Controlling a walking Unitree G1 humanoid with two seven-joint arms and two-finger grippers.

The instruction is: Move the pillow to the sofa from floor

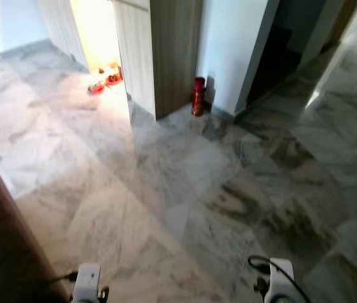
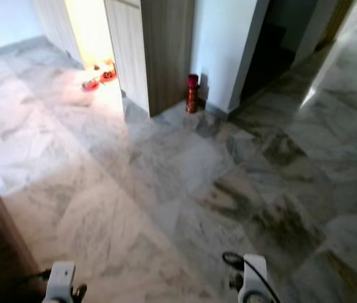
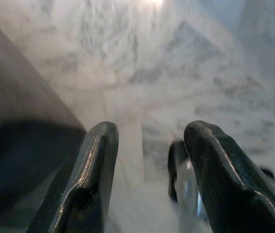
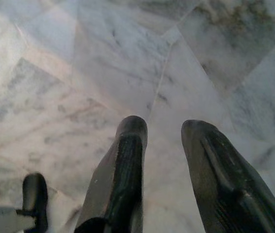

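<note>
— Nearest the lens? Left pincer [image 3: 149, 160], fingers spread apart, nothing between them. Hung low over marble floor [image 3: 176, 73], close beside a dark brown edge [image 3: 25, 136].

— And the other? Right pincer [image 4: 162, 160], likewise parted and empty, pointed down at bare tiles.

— Farther out? Both wrists [image 1: 87, 284] low in the head view, brown furniture [image 1: 2, 240] at the robot's left, possibly the sofa; hard to say. Beyond, a wooden cabinet end [image 1: 175, 57], a red canister [image 1: 198, 96] against the white wall, small red items [image 1: 106, 81] in the sunlit doorway.

— The pillow? Nowhere among all that; location unknown, search likely required first.

— Handling, once found? Probably light, soft, yielding. Best pinched at a corner or seam, or squeezed between both pincers.
</note>
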